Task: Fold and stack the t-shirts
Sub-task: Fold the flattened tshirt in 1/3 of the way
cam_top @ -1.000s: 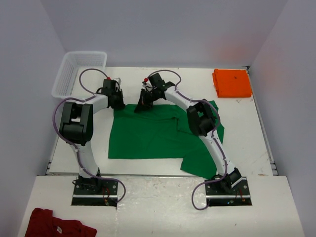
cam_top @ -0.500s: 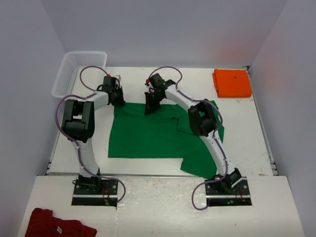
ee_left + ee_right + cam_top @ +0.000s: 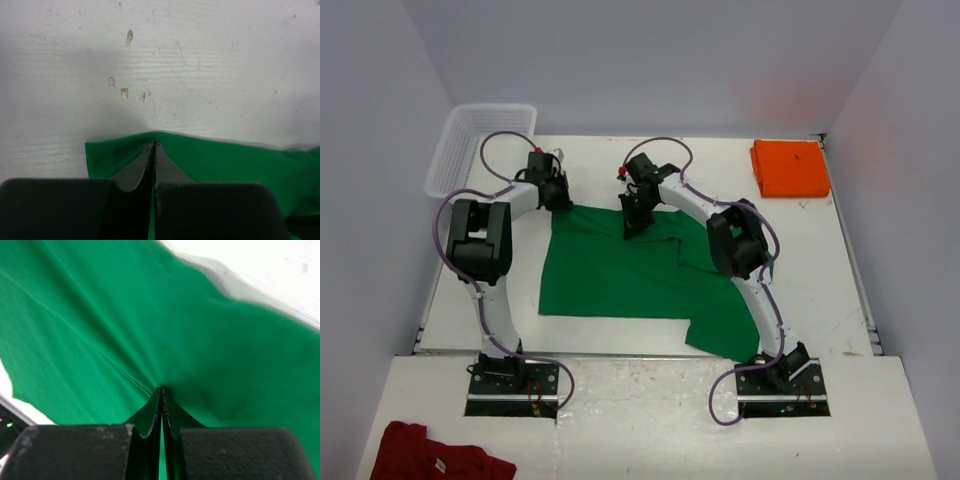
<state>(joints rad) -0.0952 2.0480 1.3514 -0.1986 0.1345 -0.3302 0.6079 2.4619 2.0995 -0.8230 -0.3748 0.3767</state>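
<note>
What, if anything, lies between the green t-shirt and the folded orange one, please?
Nothing visible does: only bare table separates the green t-shirt from the folded orange t-shirt in the far right corner.

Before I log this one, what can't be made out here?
Top view: the right arm hides part of the green t-shirt's right side.
Top view: the dark red garment is cut off by the bottom edge.
Left wrist view: the left fingers pinch green cloth and hide how many layers are caught.
</note>
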